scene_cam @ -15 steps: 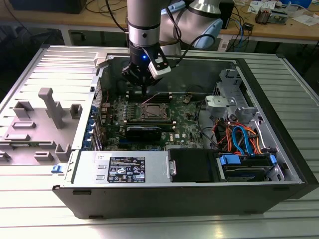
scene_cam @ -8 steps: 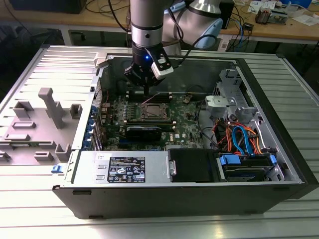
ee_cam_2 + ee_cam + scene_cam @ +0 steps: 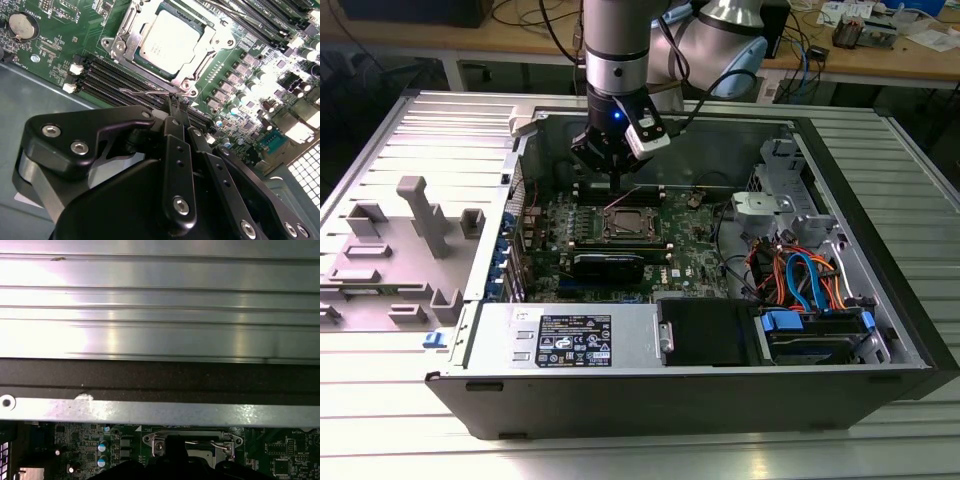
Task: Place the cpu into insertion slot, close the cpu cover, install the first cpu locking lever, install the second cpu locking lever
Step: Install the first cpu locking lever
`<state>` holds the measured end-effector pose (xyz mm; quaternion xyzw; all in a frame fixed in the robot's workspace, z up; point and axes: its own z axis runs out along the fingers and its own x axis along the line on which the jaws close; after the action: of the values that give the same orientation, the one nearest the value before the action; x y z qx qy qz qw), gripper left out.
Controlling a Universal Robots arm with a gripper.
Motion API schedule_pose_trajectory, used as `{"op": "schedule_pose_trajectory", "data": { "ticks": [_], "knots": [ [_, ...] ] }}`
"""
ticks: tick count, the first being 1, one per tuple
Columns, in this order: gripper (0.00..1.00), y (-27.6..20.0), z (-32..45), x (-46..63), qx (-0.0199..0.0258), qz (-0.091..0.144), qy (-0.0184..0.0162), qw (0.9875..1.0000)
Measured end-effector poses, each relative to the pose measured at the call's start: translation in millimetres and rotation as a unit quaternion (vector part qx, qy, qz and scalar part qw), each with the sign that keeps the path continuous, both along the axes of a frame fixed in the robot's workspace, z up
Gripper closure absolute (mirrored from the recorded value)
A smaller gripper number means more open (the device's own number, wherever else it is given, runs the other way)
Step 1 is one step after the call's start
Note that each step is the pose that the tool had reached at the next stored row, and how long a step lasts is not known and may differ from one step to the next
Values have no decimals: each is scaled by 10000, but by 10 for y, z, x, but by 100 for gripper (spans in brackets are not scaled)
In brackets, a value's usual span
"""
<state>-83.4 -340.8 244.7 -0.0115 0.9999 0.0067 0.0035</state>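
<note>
Gripper (image 3: 173,102), nearest the lens in the second wrist view: black fingers drawn together at the tips, standing over the memory slots (image 3: 110,80) just beside the insertion slot (image 3: 186,86). The end of a thin wire locking lever (image 3: 142,92) meets the fingertips; whether it is pinched cannot be told. The cpu (image 3: 170,42) lies seated in the slot, silver top up. The cpu cover (image 3: 212,37) lies flat, framing it, on the green motherboard (image 3: 65,30).
</note>
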Motion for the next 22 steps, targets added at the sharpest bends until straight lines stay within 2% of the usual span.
{"op": "schedule_pose_trajectory", "data": {
  "ticks": [9, 11, 17, 22],
  "knots": [
    [89, 0, -1, 0, 0, 0, 0, 10000],
    [89, 3, -23, 0, -2, 1, -11, 10000],
    [89, 63, -74, 2, -37, 1, -16, 10000],
    [89, 63, -102, 2, -67, 1, -15, 10000]
  ]
}}
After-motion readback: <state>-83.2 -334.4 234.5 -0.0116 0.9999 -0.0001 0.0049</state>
